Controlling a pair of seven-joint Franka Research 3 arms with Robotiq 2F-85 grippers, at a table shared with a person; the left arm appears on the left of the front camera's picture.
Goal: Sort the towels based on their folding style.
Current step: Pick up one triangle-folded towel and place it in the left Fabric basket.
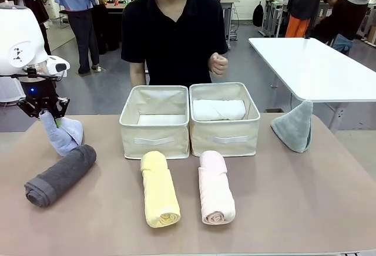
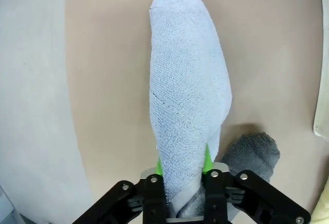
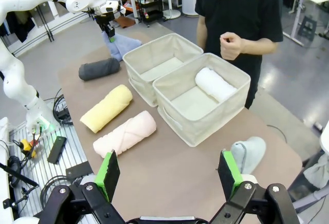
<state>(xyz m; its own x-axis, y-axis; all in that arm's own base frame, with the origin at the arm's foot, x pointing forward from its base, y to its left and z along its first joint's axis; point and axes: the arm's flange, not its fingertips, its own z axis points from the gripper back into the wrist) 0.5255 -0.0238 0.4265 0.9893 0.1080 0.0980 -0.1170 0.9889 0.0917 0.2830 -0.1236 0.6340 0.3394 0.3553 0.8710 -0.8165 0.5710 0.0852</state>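
Yellow roll (image 1: 159,196): nearest the front edge of the table (image 1: 305,209); is lying lengthwise, spiral end toward cam; pink roll (image 1: 215,194) just to its right.
Pink roll: is lying parallel to the yellow one w/ a narrow gap btwn them; both are sitting in front of the two bins.
Dk grey roll (image 1: 60,175): is lying slantwise at the table's left; its far end is just beside the lt blue towel (image 2: 187,90).
Lt blue towel: cone-folded; is being pinched at its upper end by the L gripper (image 2: 182,163); its wide part is hanging low at the table's far left, behind the dk grey roll; whether it is being lifted clear can't be told.
L gripper: is being clamped on the lt blue towel; green pads are being pressed to both sides of the cloth.
R gripper (image 3: 168,174): jaws are being held wide apart w/ nothing btwn them; is being held above the table's right end.
L bin (image 1: 155,141): beige; is standing mid-table, side by side w/ the R bin (image 1: 224,138).
White roll (image 1: 218,110): is lying inside the R bin, toward its far wall.
Grey-green cone (image 1: 295,127): is standing upright at the table's far right, apart from the R bin.
Person's hand (image 1: 218,64): is being held loosely closed at the chest, behind the R bin; touching nothing.
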